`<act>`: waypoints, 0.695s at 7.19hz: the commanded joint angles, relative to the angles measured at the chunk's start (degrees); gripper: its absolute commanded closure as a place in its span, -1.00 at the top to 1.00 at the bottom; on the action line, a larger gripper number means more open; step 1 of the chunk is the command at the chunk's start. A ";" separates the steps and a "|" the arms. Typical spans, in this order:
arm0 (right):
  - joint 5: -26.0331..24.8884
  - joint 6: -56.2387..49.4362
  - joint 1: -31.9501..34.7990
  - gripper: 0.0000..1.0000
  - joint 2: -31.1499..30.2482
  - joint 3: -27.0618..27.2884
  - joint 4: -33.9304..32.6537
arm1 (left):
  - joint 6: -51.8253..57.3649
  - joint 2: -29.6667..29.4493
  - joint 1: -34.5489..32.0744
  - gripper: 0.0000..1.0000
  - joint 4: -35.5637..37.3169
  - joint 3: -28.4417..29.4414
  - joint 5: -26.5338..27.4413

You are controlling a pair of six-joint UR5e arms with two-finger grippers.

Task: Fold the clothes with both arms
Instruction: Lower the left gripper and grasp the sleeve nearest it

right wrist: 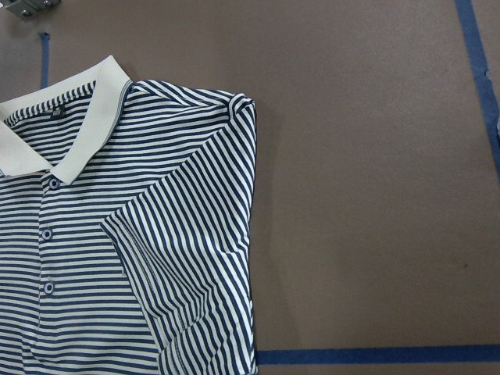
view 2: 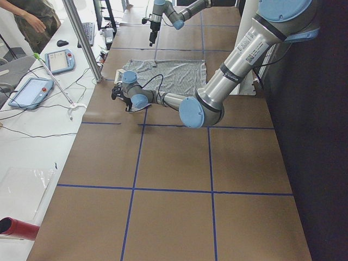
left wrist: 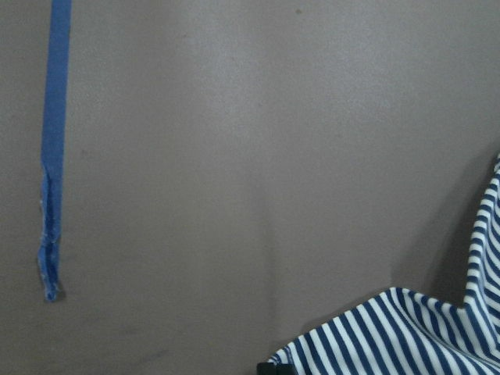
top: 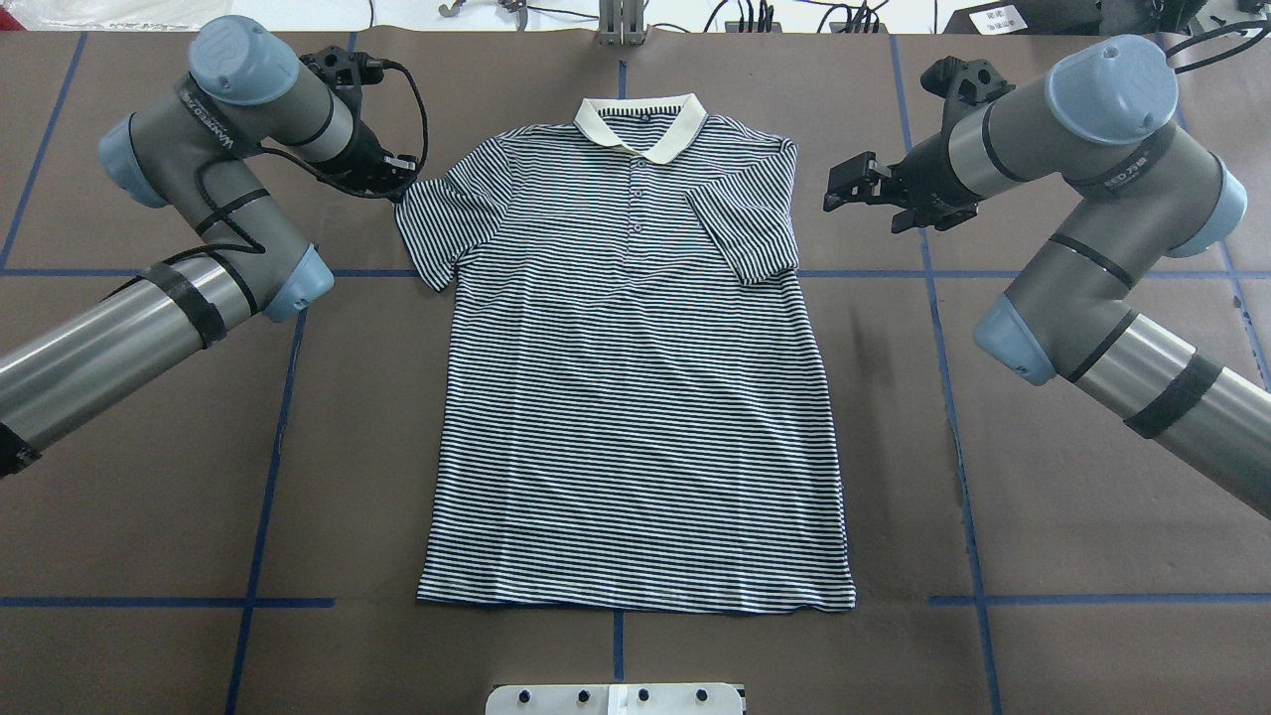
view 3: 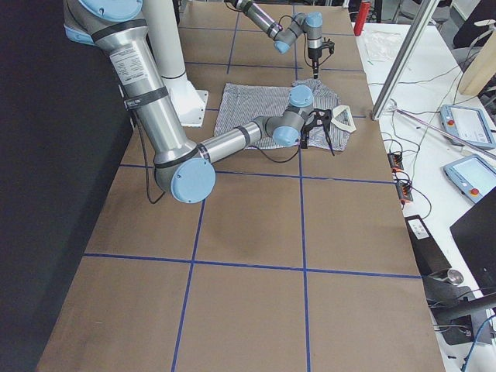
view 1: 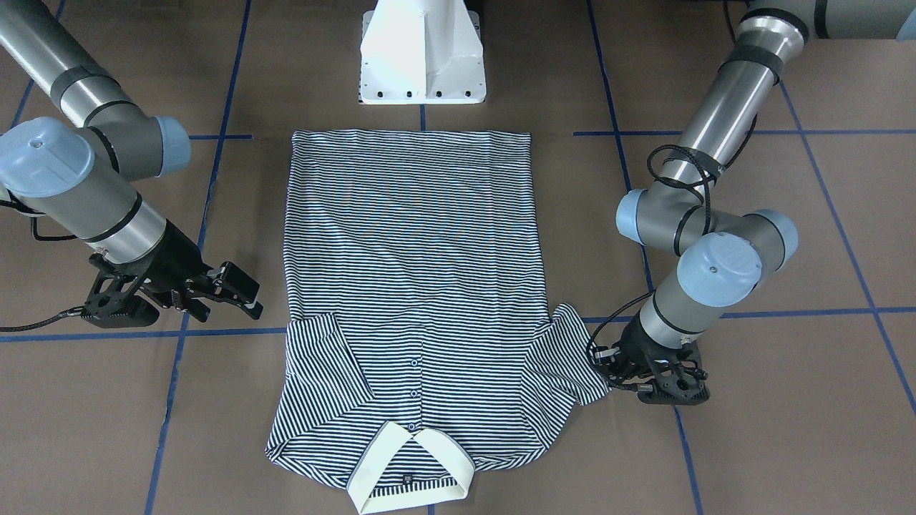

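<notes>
The striped polo shirt (top: 635, 397) lies flat and face up on the brown table, its cream collar (top: 640, 124) at the far side from the robot. The sleeve on the robot's right is folded over the chest (right wrist: 180, 258). The other sleeve (view 1: 572, 357) is spread out sideways. My left gripper (top: 400, 184) is low at that sleeve's outer edge and seems shut on it; the left wrist view shows the striped fabric (left wrist: 406, 336) at a black fingertip. My right gripper (top: 844, 187) is open and empty, held off the shirt's side; it also shows in the front view (view 1: 247, 293).
The white pedestal base (view 1: 422, 54) stands just past the shirt's hem. Blue tape lines (top: 278, 417) cross the table. A side bench with tablets (view 2: 30, 89) and cables runs along the operators' side, where a person (view 2: 32, 16) stands.
</notes>
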 commanded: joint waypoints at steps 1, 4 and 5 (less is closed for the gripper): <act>0.34 0.00 0.07 1.00 -0.02 0.15 0.00 | -2.59 -0.73 -0.06 -1.00 2.28 -5.06 -2.82; 0.43 0.00 0.07 1.00 -0.02 0.06 0.09 | -13.05 -4.93 5.44 -1.00 3.70 -6.87 -1.37; 0.43 0.00 -0.01 1.00 -0.02 0.06 0.09 | -14.28 -8.17 6.00 -1.00 3.70 -3.12 0.04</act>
